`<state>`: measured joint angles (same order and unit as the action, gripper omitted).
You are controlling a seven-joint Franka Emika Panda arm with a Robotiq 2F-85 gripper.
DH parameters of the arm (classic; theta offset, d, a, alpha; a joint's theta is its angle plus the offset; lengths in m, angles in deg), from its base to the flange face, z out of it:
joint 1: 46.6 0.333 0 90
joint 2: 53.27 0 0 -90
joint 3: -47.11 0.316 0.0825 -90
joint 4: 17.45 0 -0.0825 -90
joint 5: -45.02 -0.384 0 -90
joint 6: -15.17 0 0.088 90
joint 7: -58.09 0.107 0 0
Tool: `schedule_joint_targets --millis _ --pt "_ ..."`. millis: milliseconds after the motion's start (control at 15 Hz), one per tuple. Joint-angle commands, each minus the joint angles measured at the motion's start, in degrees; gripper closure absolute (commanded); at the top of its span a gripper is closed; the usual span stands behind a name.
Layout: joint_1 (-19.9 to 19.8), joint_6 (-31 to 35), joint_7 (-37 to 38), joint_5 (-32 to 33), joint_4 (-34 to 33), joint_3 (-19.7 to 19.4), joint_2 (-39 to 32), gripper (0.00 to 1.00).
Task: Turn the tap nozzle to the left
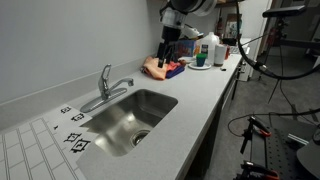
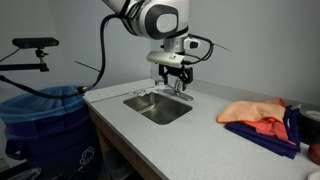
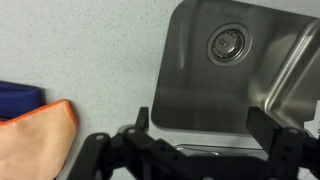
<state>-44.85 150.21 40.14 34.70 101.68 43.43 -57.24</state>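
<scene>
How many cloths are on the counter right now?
3: an orange cloth, a coral-red cloth and a blue cloth, overlapping, on the counter beside the sink. More may hide underneath.

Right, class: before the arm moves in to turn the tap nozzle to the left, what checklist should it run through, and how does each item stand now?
1. Gripper open: ok, its fingers stand wide apart in the wrist view.
2. Gripper empty: ok, nothing sits between the fingers.
3. Tap nozzle located: ok, it reaches out over the sink in an exterior view.
4. Gripper at the nozzle: not ok, it hangs high near the tap, not yet down at the nozzle.
5. Nozzle in the wrist view: not ok, only the sink, cloth and part of the tap's chrome show there.
6. Room for the nozzle to swing left: ok, the space around the tap is clear.
</scene>
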Motion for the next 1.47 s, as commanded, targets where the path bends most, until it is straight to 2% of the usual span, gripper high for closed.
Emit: schedule_joint_targets --millis 0,600,1400 --pt "-0.66 3.42 0.01 1.95 -4.14 2.4 -6.36 0.0" --pt "-0.27 8.15 0.59 3.85 -8.76 7.17 -14.63 0.0" --pt "0.69 10.6 -0.04 7.88 -12.92 10.22 -18.01 0.0"
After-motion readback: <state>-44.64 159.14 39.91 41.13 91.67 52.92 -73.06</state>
